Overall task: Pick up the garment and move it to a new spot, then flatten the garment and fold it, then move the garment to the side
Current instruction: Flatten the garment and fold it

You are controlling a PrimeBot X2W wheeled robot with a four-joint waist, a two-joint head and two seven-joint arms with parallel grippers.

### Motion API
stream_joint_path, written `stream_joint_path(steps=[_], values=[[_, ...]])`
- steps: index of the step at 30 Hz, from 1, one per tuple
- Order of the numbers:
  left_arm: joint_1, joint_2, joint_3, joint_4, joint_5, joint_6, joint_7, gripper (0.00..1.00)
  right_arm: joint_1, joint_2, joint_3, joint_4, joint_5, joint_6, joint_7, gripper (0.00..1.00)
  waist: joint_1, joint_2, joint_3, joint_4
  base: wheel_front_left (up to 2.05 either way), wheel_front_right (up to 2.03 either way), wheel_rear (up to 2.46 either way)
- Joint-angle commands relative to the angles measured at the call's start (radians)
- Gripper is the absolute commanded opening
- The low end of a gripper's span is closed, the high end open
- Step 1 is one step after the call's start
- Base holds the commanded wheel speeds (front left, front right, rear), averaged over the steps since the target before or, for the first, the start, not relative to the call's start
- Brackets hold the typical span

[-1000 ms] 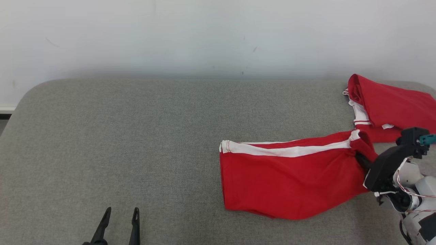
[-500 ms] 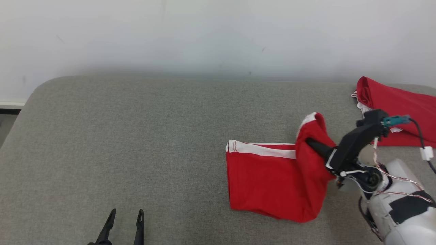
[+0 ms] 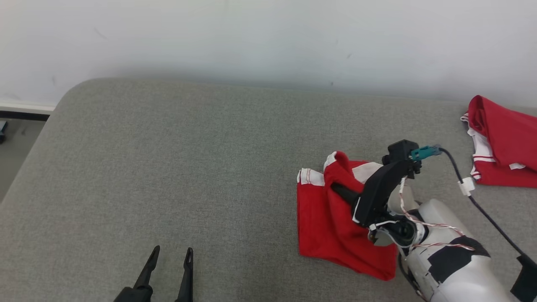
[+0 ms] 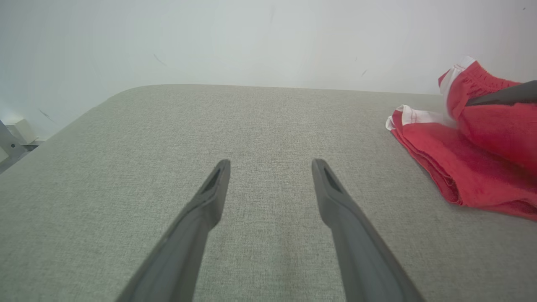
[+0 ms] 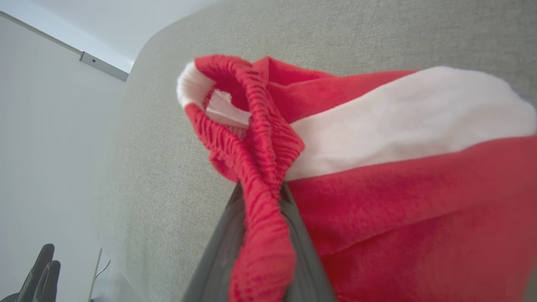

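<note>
The garment (image 3: 325,228) is a pair of red shorts with a white side stripe, lying right of centre on the grey padded surface (image 3: 188,167). My right gripper (image 3: 334,187) is shut on its ribbed waistband (image 5: 251,138), holding that end up and over the flat part, so the cloth lies doubled. In the left wrist view the garment (image 4: 457,167) lies at the right, with one right finger (image 4: 503,96) across it. My left gripper (image 3: 173,250) is open with nothing in it, low over bare surface near the front edge, well to the left of the garment (image 5: 419,188).
A second red and white garment (image 3: 507,142) lies at the far right near the pale wall (image 3: 251,37). The surface ends in a rounded corner at the left, with floor (image 3: 16,138) beyond. My right arm's cable (image 3: 482,205) trails between the two garments.
My right gripper has carried the waistband leftward over the rest of the garment, doubling it. The head view has turned, shifting the picture. The left gripper stays open.
</note>
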Motion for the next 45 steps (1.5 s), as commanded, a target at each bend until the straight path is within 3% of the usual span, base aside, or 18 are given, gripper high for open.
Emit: stream_joint_path(steps=[1, 11, 12, 13, 14, 28, 37, 45], values=[[-0.015, -0.002, -0.003, 0.004, -0.007, 0.007, -0.002, 1.0, -0.001, 0.01, 0.005, 0.007, -0.01, -0.003, -0.01, 0.0, -0.0001, 0.0, 0.009, 0.008, 0.0, 0.0, 0.0], [-0.032, -0.002, -0.02, 0.016, -0.012, 0.007, -0.002, 1.0, -0.012, 0.058, 0.052, 0.087, -0.106, -0.003, -0.129, 0.0, -0.0001, 0.0, 0.023, 0.014, 0.0, 0.0, 0.0], [-0.031, -0.002, -0.019, 0.018, -0.012, 0.007, -0.002, 1.0, -0.013, 0.059, 0.059, 0.092, -0.111, -0.003, -0.141, 0.21, -0.0001, 0.0, 0.021, 0.013, 0.0, 0.0, 0.0], [-0.031, -0.002, -0.018, 0.02, -0.011, 0.008, -0.002, 1.0, -0.012, 0.06, 0.064, 0.097, -0.113, -0.003, -0.15, 0.53, -0.0001, 0.0, 0.019, 0.013, 0.0, 0.0, 0.0], [-0.029, -0.002, -0.016, 0.021, -0.009, 0.008, -0.002, 1.0, -0.011, 0.059, 0.065, 0.098, -0.11, -0.003, -0.161, 1.0, -0.0001, 0.0, 0.016, 0.011, 0.0, 0.0, 0.0], [0.011, -0.002, 0.04, 0.005, 0.021, 0.004, -0.002, 1.0, -0.009, -0.051, 0.071, -0.005, -0.071, -0.003, -0.379, 1.0, -0.0001, 0.0, -0.003, -0.043, 0.0, 0.0, 0.0], [0.007, -0.001, 0.078, -0.043, 0.035, 0.023, -0.002, 1.0, 0.046, -0.114, 0.041, -0.046, -0.133, -0.003, -0.679, 1.0, -0.0001, 0.0, 0.002, -0.09, 0.0, 0.0, 0.0], [0.016, -0.001, 0.092, -0.055, 0.045, 0.032, -0.002, 1.0, 0.136, -0.124, -0.018, -0.119, -0.265, -0.003, -0.77, 1.0, -0.0001, 0.0, -0.005, -0.12, 0.0, 0.0, 0.0]])
